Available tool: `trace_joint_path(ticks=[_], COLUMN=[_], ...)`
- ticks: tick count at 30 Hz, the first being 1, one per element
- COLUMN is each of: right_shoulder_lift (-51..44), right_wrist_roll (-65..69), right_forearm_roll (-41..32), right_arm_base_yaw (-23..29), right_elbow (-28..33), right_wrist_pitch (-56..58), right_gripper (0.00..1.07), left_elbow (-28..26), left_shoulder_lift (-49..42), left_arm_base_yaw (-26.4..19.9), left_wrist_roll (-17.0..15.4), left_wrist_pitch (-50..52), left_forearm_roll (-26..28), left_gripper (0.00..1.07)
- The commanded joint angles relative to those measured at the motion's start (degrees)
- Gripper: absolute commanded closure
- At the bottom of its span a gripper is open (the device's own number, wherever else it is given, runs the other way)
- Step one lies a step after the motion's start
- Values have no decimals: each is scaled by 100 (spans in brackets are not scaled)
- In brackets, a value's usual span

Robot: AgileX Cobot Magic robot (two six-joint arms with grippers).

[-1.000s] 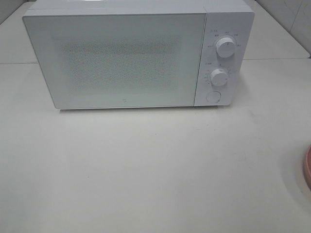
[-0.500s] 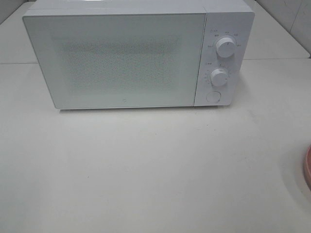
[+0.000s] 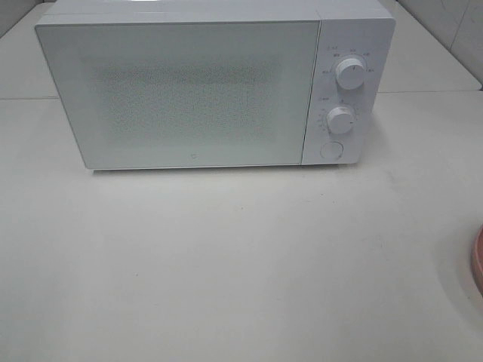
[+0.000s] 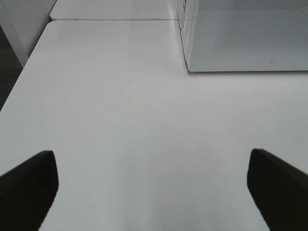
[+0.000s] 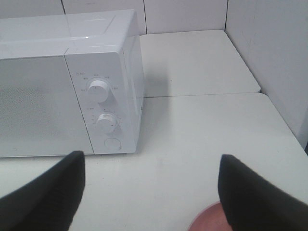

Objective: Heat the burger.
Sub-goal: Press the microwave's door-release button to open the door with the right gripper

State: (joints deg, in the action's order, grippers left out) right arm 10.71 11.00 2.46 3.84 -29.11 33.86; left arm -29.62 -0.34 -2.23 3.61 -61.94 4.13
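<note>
My left gripper (image 4: pixel 150 155) and right gripper (image 5: pixel 151 159) hang spread and empty, since the microwave (image 3: pixel 189 90) ahead of them is shut and the burger is out of sight; only a pink plate (image 5: pixel 208 219) rim shows close under the right one.

A white box-shaped microwave oven (image 3: pixel 181 19) stands on the pale matte counter (image 3: pixel 226 264), its wide speckled glass door (image 3: pixel 177 94) shut. On the microwave's panel, right of the door, an upper round white knob (image 3: pixel 351 72) sits above a lower round white knob (image 3: pixel 341 120), with a round white push button (image 3: pixel 331 149) just beneath. The rim of a round pink plate (image 3: pixel 478 260) shows on the counter, well apart from the microwave, forward and to its right. White wall tiles (image 5: pixel 183 14) rise behind the microwave.
</note>
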Motion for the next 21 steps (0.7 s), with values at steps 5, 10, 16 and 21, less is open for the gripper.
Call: trace_joint_path(ticks=[5, 10, 16, 21], right_shoulder_lift=[630, 1060, 1684, 2309], right_wrist_roll=[11, 11, 11, 11], right_forearm_roll=[-6, 74, 69, 69], right_arm_base_yaw=[-11, -11, -11, -11], right_elbow=[-34, -34, -34, -34], right_wrist_pitch=[-934, -1679, -2206, -2504], right_gripper=[35, 35, 35, 35], left_elbow=[6, 6, 6, 6], left_shoulder_lift=[-115, -115, -115, -115], left_arm_base_yaw=[-11, -11, -11, -11], left_wrist_roll=[0, 0, 0, 0], left_wrist_pitch=[63, 63, 63, 63], left_forearm_roll=[52, 52, 52, 52], left_gripper=[6, 6, 6, 6])
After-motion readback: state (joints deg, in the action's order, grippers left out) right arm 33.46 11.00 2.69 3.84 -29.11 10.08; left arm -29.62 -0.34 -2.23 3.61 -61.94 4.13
